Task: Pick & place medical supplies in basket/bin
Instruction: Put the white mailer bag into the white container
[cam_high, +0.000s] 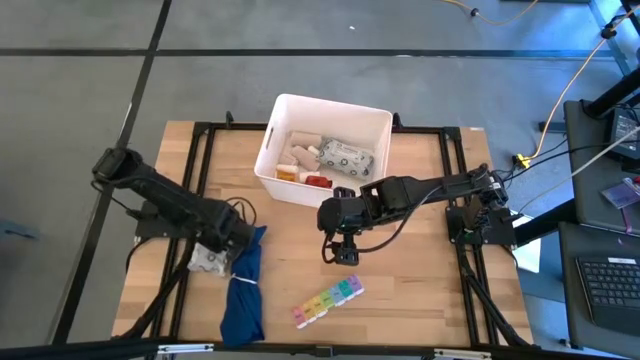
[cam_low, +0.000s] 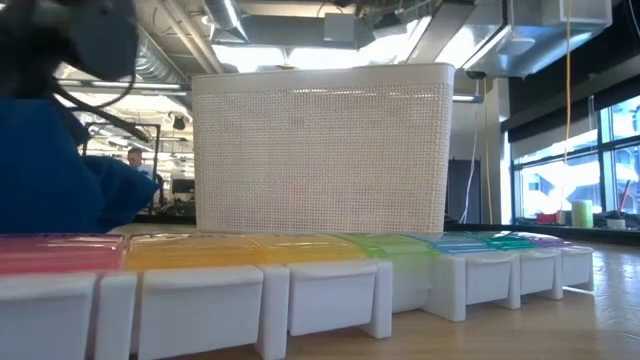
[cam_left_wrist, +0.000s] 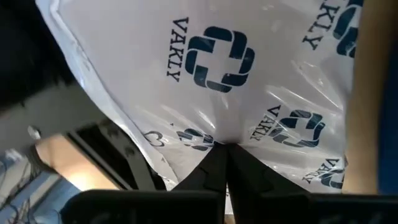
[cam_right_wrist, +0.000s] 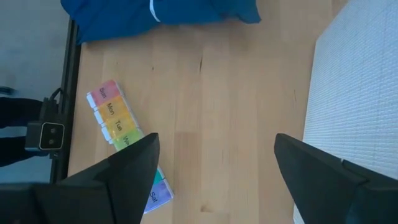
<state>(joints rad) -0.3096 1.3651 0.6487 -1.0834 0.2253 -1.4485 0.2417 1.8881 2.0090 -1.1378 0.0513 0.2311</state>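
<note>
The white bin (cam_high: 372, 118) stands at the table's far middle and holds a grey-patterned packet (cam_high: 345, 155), a gauze roll (cam_high: 300, 148), an orange bottle (cam_high: 288, 172) and a red tube (cam_high: 318, 181). The rainbow pill organizer (cam_high: 328, 300) lies flat near the table's near edge. My left gripper (cam_high: 215, 252) is at the table's left side, shut on a white printed packet (cam_high: 207, 263). My right gripper (cam_high: 342, 252) hangs open over bare wood between the bin and the organizer (cam_right_wrist: 118, 127), touching nothing. My left gripper pinches the white printed packet between its two shut fingers (cam_left_wrist: 214, 171), at a crinkled spot of its plastic wrap (cam_left_wrist: 225, 138). The packet fills the wrist view beyond the fingertips. Whether it is lifted clear of the table, I cannot tell.
A blue cloth bundle (cam_high: 243, 290) lies just right of my left gripper, reaching toward the near edge. In the low view the organizer (cam_low: 300, 280) fills the foreground in front of the bin wall (cam_low: 320, 150). Black frame rails run along both table sides. Bare wood lies between bin and organizer.
</note>
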